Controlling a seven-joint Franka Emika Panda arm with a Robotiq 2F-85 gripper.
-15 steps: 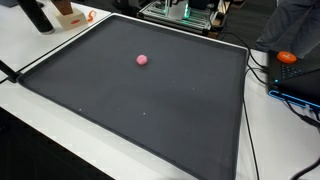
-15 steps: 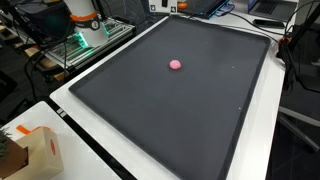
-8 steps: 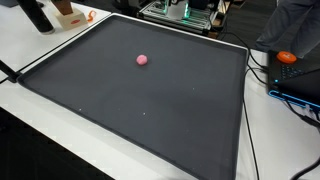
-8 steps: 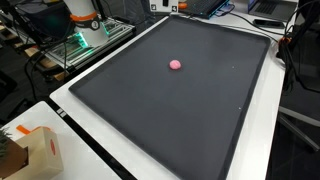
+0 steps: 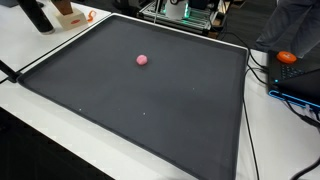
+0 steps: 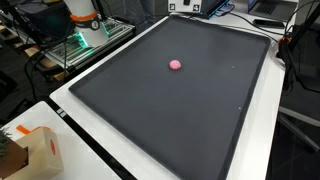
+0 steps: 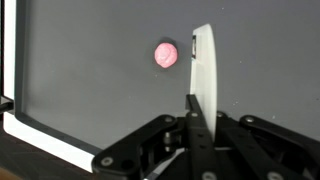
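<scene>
wrist view only: gripper [image 7: 203, 45] well above the pink ball [image 7: 165, 53], open or closed, can't tell. both exterior views show the ball on the black mat [image 5: 180, 110].

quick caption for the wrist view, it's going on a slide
Wrist view: the gripper hangs over a dark mat, a small pink ball lying just beside a white blade in the picture.

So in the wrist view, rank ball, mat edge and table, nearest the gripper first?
1. Ball, just left of the white blade.
2. Mat edge, far left.
3. Table, just beyond that edge.
</scene>
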